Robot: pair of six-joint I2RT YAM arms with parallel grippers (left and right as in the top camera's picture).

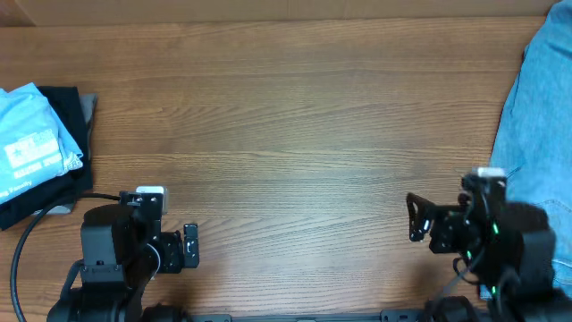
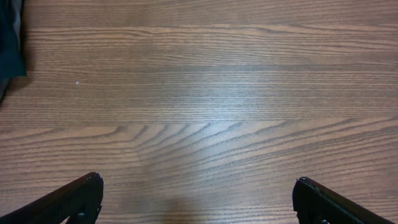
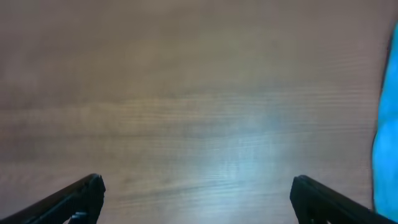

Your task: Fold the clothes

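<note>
- T-shirt (image 1: 31,134): light blue, folded, at far L end of worktop (image 1: 295,116), partly cut off by the frame edge. White print faces up, too small to read.
- It lies on a black pile (image 1: 79,134). The pile sticks out past the shirt on the R side & toward the near edge, and a grey layer shows along its R edge.
- Blue cloth (image 1: 536,116): large, loose & wrinkled, over the far R end of the worktop, running out of frame on the R. Can't tell what garment it is.
- Middle of the worktop btwn the pile & the blue cloth is plain wood grain.
- L fingers (image 1: 147,241): at the near edge, L side, close to the pile's near-R corner but apart from it. Spread wide, nothing btwn them, holding nothing.
- L wrist view: both finger tips at the bottom corners over wood, w/ a bit of dark cloth at the top L corner, well clear of the tips.
- R fingers (image 1: 474,224): at the near edge, R side, right beside the blue cloth's L edge. Overhead doesn't show if arm & cloth touch. Also spread wide, gripping nothing.
- R wrist view: blurry, tips at the bottom corners over wood, and a strip of bright blue cloth along the R edge, clear of the tips.
- A black cable curves from the L arm toward the near L corner.
</note>
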